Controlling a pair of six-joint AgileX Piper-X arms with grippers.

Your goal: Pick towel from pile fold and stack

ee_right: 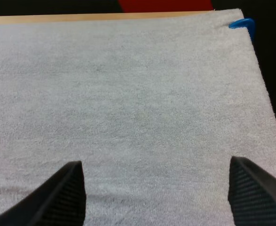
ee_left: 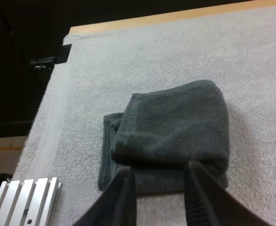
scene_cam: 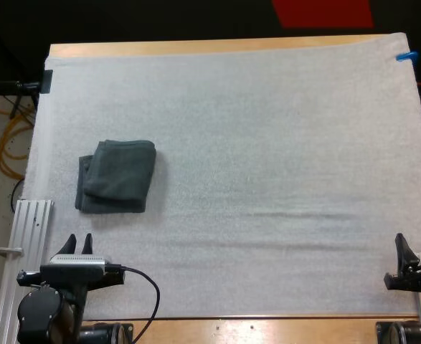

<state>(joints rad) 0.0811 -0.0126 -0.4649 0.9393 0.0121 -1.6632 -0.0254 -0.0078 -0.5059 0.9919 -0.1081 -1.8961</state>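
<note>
Towels (scene_cam: 117,175): folded stack, maybe two, on left of mat (scene_cam: 282,143).
Left gripper (scene_cam: 79,242): released, near stack.
Right gripper (scene_cam: 418,245): released, over mat.

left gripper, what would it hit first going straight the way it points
Likely the mat, well beyond the folded towels; the left gripper points out over them, though its height is unclear.

Towel stack (scene_cam: 117,175): dark grey-green terry cloth, matt, nubby. Mat (scene_cam: 267,143): white, fuzzy, matt. Table (scene_cam: 196,48): smooth light wood. Rail (scene_cam: 31,222): ribbed bare metal.
</note>
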